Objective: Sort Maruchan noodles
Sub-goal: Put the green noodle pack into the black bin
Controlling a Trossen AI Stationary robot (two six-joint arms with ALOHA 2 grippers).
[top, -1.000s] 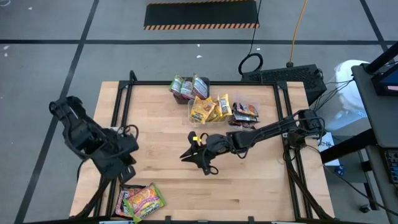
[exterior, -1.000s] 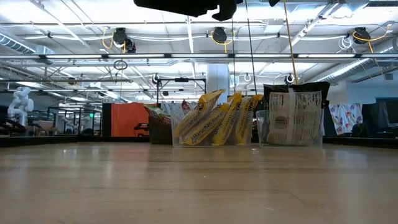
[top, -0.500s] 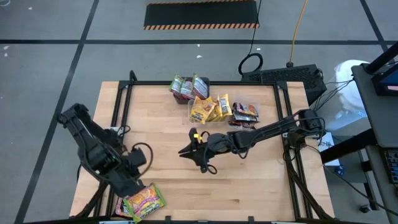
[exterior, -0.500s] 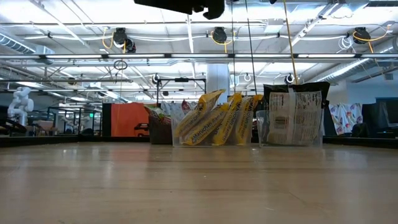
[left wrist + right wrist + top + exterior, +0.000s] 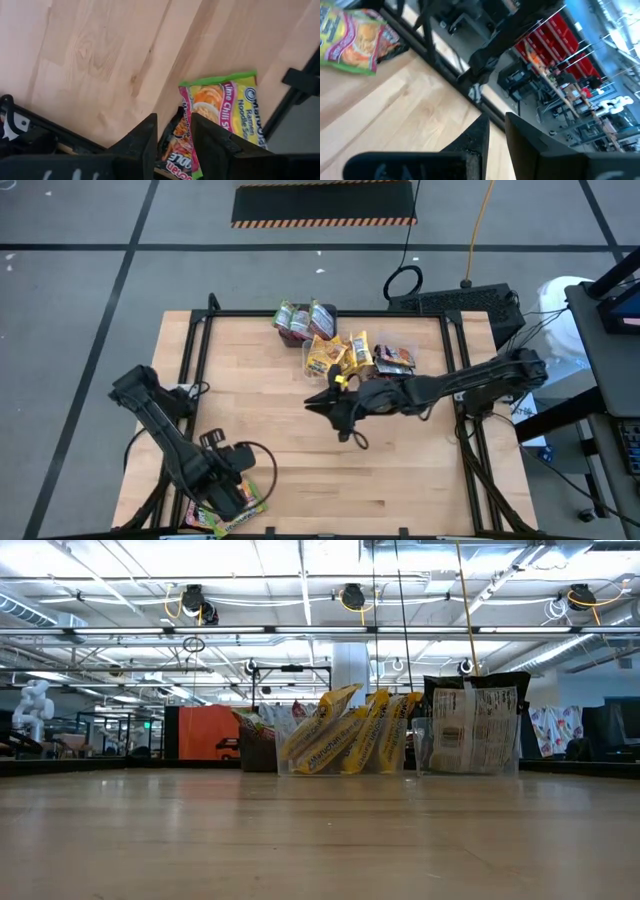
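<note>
Two Maruchan noodles packets lie flat at the table's near left corner: a green-edged pink and yellow one (image 5: 225,107) (image 5: 252,504) overlapping a dark one (image 5: 175,142). My left gripper (image 5: 174,122) (image 5: 230,496) hangs open above them, pointing down, its fingers either side of the dark packet's edge. My right gripper (image 5: 316,402) (image 5: 496,125) is held above the table's middle, nearly level. A narrow gap shows between its fingers, with nothing in it. More packets stand in clear tubs (image 5: 335,356) at the far middle.
In the low view the tubs hold yellow packets (image 5: 345,735), dark packets (image 5: 470,730) and, farther left, more packets (image 5: 262,740). A black frame rail (image 5: 300,80) runs along the table's edge beside the loose packets. Bare wood (image 5: 300,470) lies between the two arms.
My left gripper has swung toward the table's near edge and sunk until it hangs over the two loose packets. My right gripper has risen, out of the top of the low view, and drawn back toward the far right. The packets have not moved.
</note>
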